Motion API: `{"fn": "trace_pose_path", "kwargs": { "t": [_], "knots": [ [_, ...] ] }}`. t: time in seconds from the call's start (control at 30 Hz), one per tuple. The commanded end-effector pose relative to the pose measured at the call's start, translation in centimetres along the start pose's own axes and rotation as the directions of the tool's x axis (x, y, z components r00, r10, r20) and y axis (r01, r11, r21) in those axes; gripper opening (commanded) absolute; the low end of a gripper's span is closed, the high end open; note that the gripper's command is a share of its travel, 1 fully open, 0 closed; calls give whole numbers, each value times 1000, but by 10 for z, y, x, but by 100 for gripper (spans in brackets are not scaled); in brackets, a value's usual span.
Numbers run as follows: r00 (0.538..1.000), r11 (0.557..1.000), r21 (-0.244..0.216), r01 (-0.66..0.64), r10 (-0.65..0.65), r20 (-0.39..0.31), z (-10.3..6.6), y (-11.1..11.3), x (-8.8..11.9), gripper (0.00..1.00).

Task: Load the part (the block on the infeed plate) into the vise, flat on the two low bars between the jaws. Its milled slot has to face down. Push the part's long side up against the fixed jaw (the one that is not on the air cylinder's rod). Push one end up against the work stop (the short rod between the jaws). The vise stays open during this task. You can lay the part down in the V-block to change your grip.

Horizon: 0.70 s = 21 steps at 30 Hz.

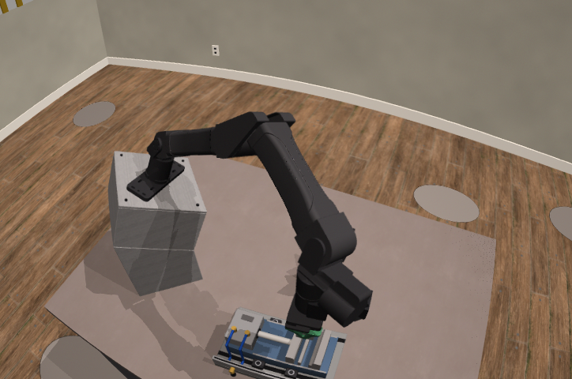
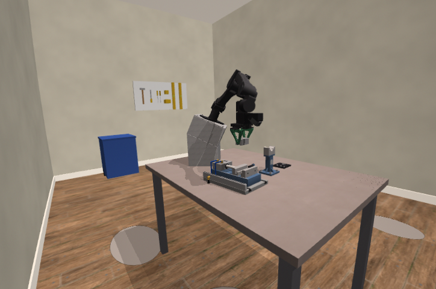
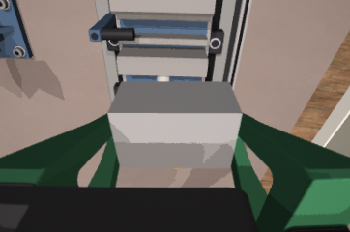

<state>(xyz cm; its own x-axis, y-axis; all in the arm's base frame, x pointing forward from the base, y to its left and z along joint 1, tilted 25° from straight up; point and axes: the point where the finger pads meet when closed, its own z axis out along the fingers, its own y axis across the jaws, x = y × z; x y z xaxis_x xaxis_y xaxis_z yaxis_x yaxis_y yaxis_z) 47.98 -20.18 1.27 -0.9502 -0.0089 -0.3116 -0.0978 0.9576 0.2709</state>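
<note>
My gripper (image 3: 175, 116) (image 2: 240, 136) (image 1: 310, 332) is shut on the part (image 3: 175, 123) (image 2: 244, 140), a grey block held between the green fingers. No slot shows on the faces I see. It hangs well above the open vise (image 1: 269, 353) (image 2: 235, 174) (image 3: 163, 45), over the gap between the jaws. In the wrist view the jaws and low bars lie straight ahead, and the work stop (image 3: 117, 34), a short dark rod on a blue bracket, sticks in from the left. In the top view the wrist hides the part.
The V-block (image 2: 268, 159) (image 3: 9, 29) on its blue stand and the dark infeed plate (image 2: 281, 165) stand beyond the vise. The arm's grey pedestal (image 1: 156, 223) (image 2: 205, 142) is at the table's back. A blue bin (image 2: 118, 155) stands on the floor.
</note>
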Motion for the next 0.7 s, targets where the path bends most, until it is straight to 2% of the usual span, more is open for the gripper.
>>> {"fn": "trace_pose_path", "kwargs": {
  "t": [0.0, 0.67],
  "knots": [
    [999, 999, 8, -34, 34, 38, -19, -9, -8, 0],
    [998, 999, 8, -41, 40, 39, -19, -11, -7, 0]
  ]
}}
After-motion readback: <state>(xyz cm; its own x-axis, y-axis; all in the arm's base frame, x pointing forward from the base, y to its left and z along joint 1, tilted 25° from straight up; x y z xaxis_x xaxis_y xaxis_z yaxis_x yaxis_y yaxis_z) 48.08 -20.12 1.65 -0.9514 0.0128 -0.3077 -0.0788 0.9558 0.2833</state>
